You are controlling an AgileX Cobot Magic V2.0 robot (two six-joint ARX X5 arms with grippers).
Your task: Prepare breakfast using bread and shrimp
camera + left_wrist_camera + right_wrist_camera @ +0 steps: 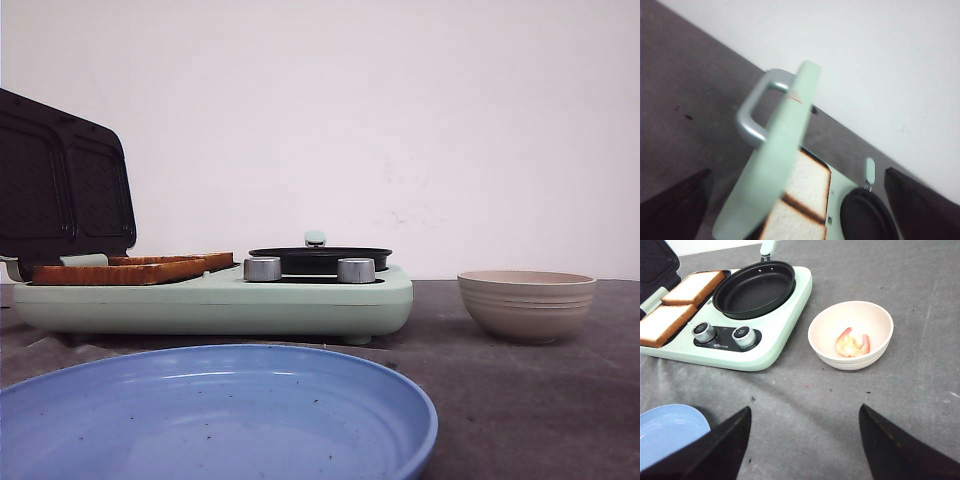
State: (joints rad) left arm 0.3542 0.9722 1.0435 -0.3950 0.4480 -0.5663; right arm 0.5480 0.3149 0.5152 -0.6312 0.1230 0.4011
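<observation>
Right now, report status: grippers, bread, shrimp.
Both grippers open and empty, left gripper at the raised lid, right gripper over bare table. Bread on the grill plate. Shrimp in the bowl. Pan empty.

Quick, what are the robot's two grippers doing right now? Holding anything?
Left gripper: open, holding nothing; the sandwich maker's lid stands between its fingers.
Right gripper: open, empty, above the table near the bowl with shrimp.

A plain white wall [400, 120] stood behind the far edge of the tabletop [520, 400], which was covered in dark grey, felt-like material. The light was soft and even, casting faint shadows.
</observation>
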